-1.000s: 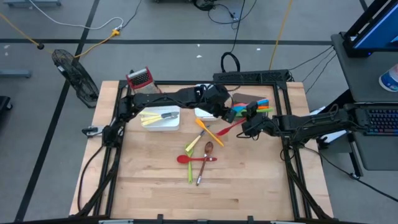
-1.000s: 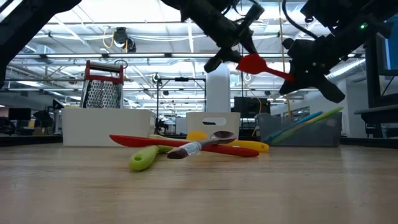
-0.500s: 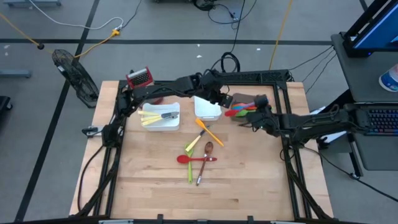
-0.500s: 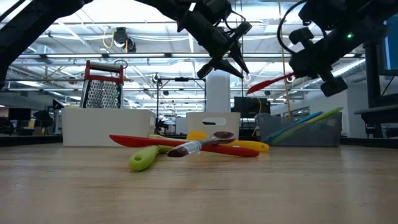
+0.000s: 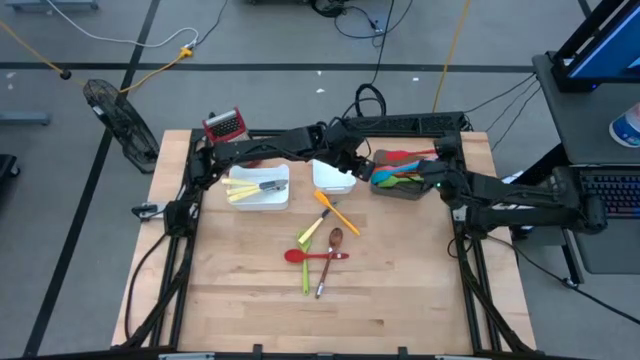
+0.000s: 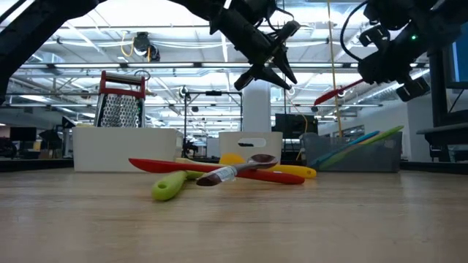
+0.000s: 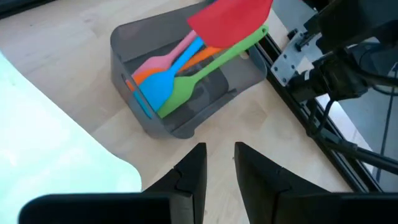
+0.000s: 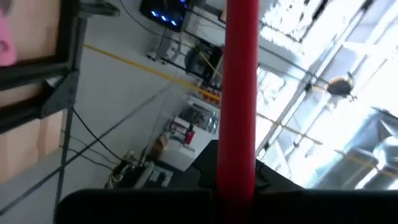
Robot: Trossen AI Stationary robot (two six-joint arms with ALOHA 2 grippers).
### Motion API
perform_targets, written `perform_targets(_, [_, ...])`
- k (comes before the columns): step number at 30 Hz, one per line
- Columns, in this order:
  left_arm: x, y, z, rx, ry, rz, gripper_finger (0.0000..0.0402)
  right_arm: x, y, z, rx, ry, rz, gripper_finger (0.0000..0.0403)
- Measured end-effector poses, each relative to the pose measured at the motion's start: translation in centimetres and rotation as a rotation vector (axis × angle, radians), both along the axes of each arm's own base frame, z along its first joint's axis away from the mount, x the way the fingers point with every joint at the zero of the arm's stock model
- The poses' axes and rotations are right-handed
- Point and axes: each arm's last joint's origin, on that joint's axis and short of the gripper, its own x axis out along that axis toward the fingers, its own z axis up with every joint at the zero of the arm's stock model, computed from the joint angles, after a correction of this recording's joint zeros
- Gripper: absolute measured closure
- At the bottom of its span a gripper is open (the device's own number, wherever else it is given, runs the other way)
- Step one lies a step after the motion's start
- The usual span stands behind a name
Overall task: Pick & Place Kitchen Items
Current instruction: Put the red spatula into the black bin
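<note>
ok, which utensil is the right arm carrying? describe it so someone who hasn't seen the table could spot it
Look at the dark grey tray at the far right of the wooden table, which already holds pink, orange, blue and green utensils. The right gripper, shut, holds the red spatula just above that tray. It is the only red one there, and the only one in the air.

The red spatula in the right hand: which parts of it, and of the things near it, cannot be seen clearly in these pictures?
- Red spatula, right wrist view: only the handle shows; the blade is cut off by the picture's edge.
- Right hand, high view: its fingers are too small to separate.
- Grey tray, low view: its wall blurs the utensils inside.
- White tray, high view: its contents are too small to name.
</note>
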Motion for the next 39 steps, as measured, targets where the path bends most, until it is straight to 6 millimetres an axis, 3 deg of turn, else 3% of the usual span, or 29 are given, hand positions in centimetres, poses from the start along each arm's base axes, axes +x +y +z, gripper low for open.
perform_targets(26, [0.3,-0.9,0.0,0.084,0.014,-0.022,0.0316,2.2,-0.8,-3.1,0.180,0.303,0.139,0.0397])
perform_targets(39, [0.5,-1.8,0.0,0.112,0.020,-0.027,0.0316,3.6,-1.9,-4.1,0.206,0.266,0.140,0.0393])
